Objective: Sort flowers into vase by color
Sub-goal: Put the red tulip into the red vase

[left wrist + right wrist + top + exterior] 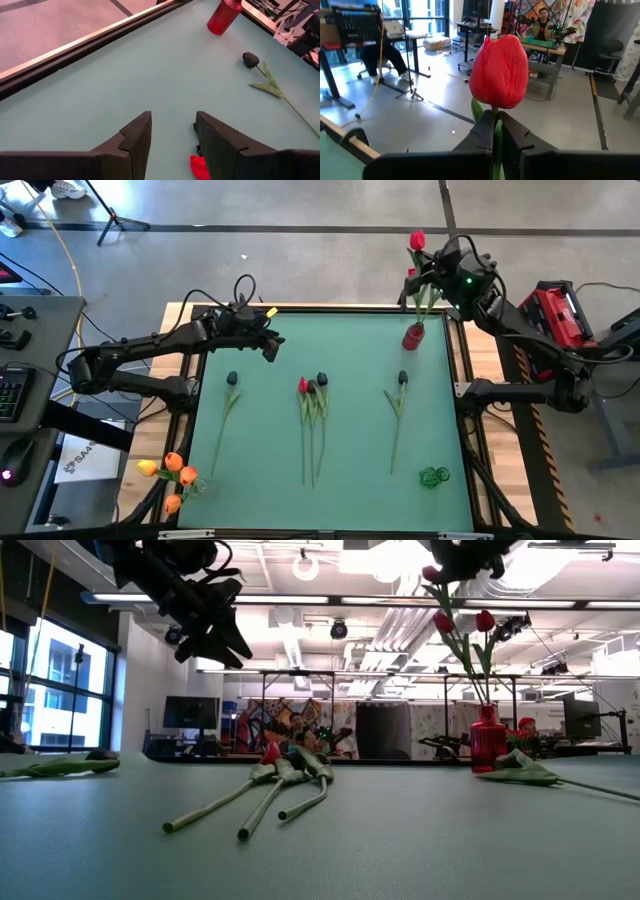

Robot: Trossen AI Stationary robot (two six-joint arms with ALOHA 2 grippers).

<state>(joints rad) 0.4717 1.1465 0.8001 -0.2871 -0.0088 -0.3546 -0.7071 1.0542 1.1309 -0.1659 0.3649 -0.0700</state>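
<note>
Holding a red tulip [498, 71] above the red vase [413, 337], right gripper [496, 131].

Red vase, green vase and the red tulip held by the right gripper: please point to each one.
red vase [413, 337], high view, on its body.
green vase [434, 476], high view, on its rim.
red tulip [498, 72], right wrist view, on the bud, above the right gripper [495, 131] shut on its stem.

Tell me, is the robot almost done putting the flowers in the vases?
Not yet. Done: the orange tulips sit in their vase at the near left corner, and two red tulips stand in the red vase. In hand: the right gripper is shut on another red tulip above that vase. Left: a red tulip and four dark tulips lie on the table; the green vase holds none. The left gripper hovers open.
</note>
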